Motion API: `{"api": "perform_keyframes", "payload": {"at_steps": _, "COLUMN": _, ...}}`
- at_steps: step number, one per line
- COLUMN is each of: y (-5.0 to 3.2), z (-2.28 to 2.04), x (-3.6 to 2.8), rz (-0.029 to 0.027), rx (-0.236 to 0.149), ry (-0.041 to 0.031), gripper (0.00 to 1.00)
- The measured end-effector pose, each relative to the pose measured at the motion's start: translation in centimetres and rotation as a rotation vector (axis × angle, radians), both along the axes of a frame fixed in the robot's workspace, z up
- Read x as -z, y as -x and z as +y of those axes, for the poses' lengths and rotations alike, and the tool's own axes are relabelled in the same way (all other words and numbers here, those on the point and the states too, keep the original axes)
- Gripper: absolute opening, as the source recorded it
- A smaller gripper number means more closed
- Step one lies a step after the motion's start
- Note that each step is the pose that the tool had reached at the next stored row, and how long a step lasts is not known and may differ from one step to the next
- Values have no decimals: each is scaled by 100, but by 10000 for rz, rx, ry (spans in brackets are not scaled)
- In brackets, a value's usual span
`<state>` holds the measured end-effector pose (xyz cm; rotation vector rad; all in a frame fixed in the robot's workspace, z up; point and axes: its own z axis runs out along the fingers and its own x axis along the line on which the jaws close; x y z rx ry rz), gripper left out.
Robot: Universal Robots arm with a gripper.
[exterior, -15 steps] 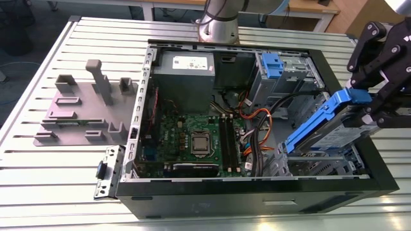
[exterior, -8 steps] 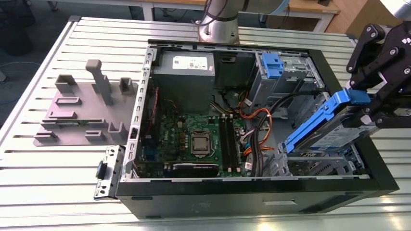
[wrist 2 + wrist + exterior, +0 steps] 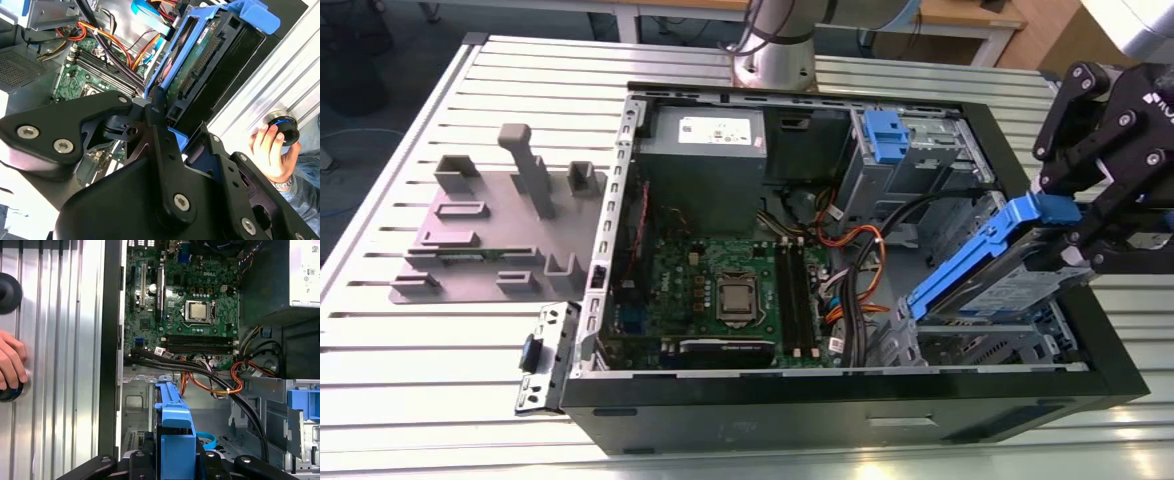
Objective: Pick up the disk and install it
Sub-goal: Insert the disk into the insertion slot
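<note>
The disk (image 3: 994, 272) is a silver drive in a blue bracket frame. It hangs tilted over the metal drive cage (image 3: 974, 335) at the exterior view's right end of the open computer case (image 3: 854, 410). My gripper (image 3: 1074, 228) is shut on its raised upper end. In the second wrist view the disk (image 3: 210, 60) shows its connector edge beyond the black gripper (image 3: 167, 132) links. In the first wrist view the blue frame of the disk (image 3: 172, 415) sticks out from the gripper (image 3: 175, 462) above the cage floor.
A motherboard (image 3: 720, 290), orange and black cables (image 3: 854, 250) and a power supply (image 3: 707, 135) fill the case. Another blue bracket (image 3: 887, 135) sits in the far bay. A grey stand (image 3: 507, 230) is on the table at the exterior view's left. A person's hand (image 3: 10, 365) rests beside the case.
</note>
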<state>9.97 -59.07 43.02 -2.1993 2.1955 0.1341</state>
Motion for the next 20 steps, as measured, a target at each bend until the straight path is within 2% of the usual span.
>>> {"api": "perform_keyframes", "payload": {"at_steps": 8, "y": 0, "z": 0, "x": 84, "rz": 24, "rx": 0, "ry": 0, "gripper": 36}}
{"api": "perform_keyframes", "payload": {"at_steps": 20, "y": 0, "z": 0, "x": 194, "rz": 29, "rx": -1, "ry": 1, "gripper": 36}}
